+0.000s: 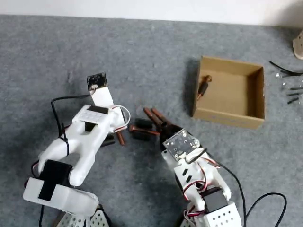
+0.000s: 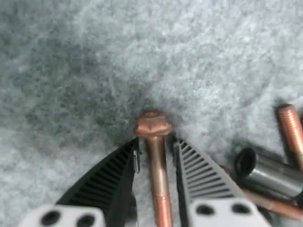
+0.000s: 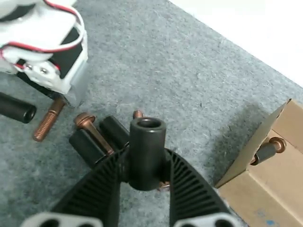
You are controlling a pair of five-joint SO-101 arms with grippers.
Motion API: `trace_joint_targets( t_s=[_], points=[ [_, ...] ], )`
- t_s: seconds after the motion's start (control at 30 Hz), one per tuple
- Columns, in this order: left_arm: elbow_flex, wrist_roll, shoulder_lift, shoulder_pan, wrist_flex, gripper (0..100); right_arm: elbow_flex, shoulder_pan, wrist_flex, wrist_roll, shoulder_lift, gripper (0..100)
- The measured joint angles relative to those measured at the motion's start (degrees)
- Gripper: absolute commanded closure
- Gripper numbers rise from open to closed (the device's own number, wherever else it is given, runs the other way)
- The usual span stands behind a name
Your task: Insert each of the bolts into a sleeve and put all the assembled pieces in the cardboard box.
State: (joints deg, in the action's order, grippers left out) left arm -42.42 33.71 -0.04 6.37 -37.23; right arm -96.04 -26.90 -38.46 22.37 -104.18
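The sleeve (image 3: pixel 147 137) gripped in the right hand (image 3: pixel 146 158) has its lower end buried between the fingers (image 3: pixel 184 184). It also covers nearly all of a copper piece (image 3: pixel 138 114) behind it, so what that piece is cannot be told. A threaded bolt (image 3: pixel 46 125) loses its head under the left arm's casing (image 3: pixel 47 52). The cardboard box (image 3: pixel 289 189) is cut by the picture's edge, and its wall hides part of the assembled piece (image 3: pixel 266 150) inside. In the left wrist view the centre bolt (image 2: pixel 156 161) runs out of frame. In the high view, the dark bits (image 1: pixel 289 87) on the tabletop (image 1: pixel 156 56) beside the box are too small to tell.
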Motion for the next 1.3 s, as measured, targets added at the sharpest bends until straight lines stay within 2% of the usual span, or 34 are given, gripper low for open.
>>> trace_joint_targets(
  t_s=[0.13, 0.43, 0.57, 0.7, 1.0, 1.17, 1.3],
  points=[
    [0.1, 3.3, 0.1, 0.3, 0.0, 100, 0.0, 0.0, 0.0, 0.0, 0.0, 98.9],
    [0.6, 4.1, 0.3, 0.4, -0.4, 99, 0.0, 0.9, 0.0, 0.0, 0.0, 98.9],
    [1.8, 4.1, 0.1, 0.4, -2.9, 99, 0.0, 1.0, 0.0, 0.0, 0.0, 98.9],
    [1.4, 4.1, -6.1, 0.2, -7.8, 100, 0.0, 1.1, 2.3, 0.0, 0.0, 98.9],
    [-16.1, 4.1, -40.9, 0.2, -7.2, 100, 0.0, 0.9, 3.9, -0.4, 0.0, 98.9],
    [-30.2, 4.1, -65.7, 0.3, 2.4, 99, 0.0, -0.6, 4.0, -0.4, 0.0, 98.9],
    [-41.8, 4.1, -83.5, 4.0, 10.6, 99, 0.0, -3.1, 4.0, -0.4, 0.0, 99.0]
  ],
)
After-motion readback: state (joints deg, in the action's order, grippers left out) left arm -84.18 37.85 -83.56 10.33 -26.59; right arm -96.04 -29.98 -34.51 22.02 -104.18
